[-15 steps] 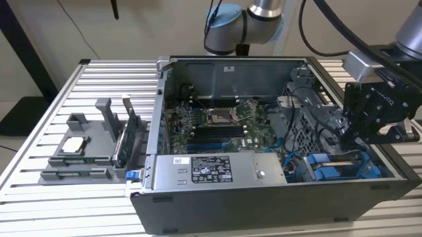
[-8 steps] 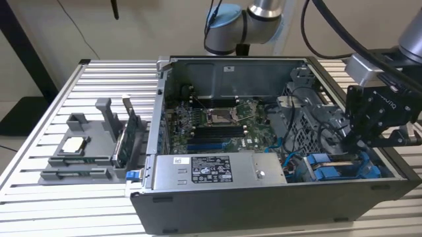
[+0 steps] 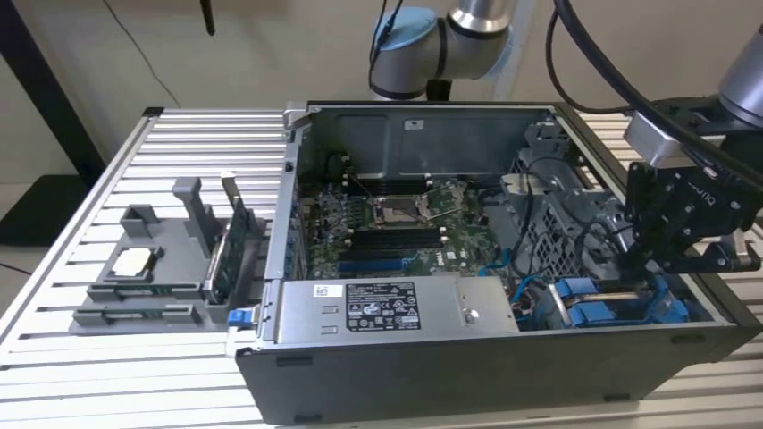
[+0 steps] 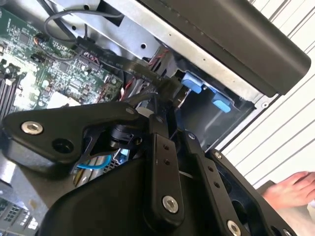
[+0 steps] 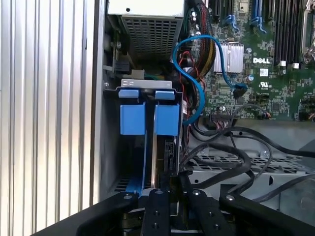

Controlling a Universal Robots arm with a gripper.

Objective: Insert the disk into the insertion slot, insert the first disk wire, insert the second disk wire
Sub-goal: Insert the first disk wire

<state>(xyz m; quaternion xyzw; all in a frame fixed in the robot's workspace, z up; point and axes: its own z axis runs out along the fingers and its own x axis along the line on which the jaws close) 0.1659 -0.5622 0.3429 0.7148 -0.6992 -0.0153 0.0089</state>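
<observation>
The disk (image 5: 170, 150) stands on edge inside the insertion slot (image 5: 110, 147), with its blue carrier tabs (image 5: 166, 119) at the bay's mouth. In the exterior view the slot (image 3: 596, 306) sits at the front corner of the open case, on the exterior view's right. My gripper (image 3: 644, 268) hangs just over it. In both wrist views its fingers are drawn together, and my gripper (image 5: 172, 186) pinches the end of a black disk wire (image 5: 216, 147) right at the disk's edge. My gripper (image 4: 158, 105) points into the bay beside the blue tabs (image 4: 192, 82).
A grey power-supply box (image 3: 381, 308) lies along the case front, the motherboard (image 3: 394, 223) behind it. A blue cable (image 5: 197, 88) loops beside the bay. More black cables (image 5: 275, 142) cross the drive cage. A grey parts fixture (image 3: 155, 268) stands outside the case. A person's hand (image 4: 295, 189) rests nearby.
</observation>
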